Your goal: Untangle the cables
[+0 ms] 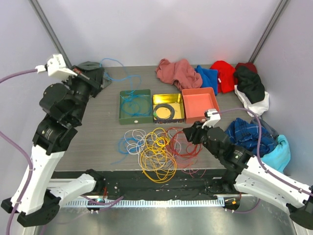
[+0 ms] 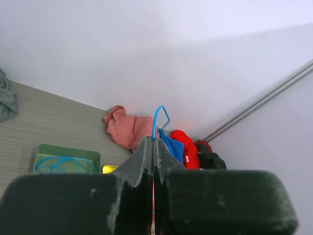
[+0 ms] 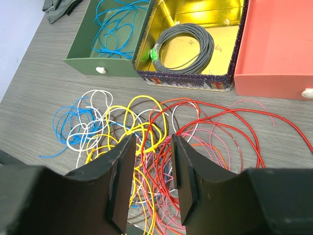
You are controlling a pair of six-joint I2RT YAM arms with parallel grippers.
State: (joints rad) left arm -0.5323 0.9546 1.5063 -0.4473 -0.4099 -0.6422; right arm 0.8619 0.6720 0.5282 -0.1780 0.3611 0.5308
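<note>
Blue cable (image 2: pixel 160 113) below its loop hidden between left gripper (image 2: pixel 152 141) fingers, green tray (image 2: pixel 68 148) partly behind them, coral tray (image 3: pixel 279 41) cut by picture's right edge, cable pile (image 3: pixel 146 129) at table's near edge partly behind right gripper (image 3: pixel 152 144).

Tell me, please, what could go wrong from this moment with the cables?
1. The left gripper is shut on a blue cable that seems to run into the green tray; a pull may drag the tray.
2. The right gripper hangs open over the pile of cables where red and yellow strands cross; closing there may catch several at once and tighten the tangle.
</note>
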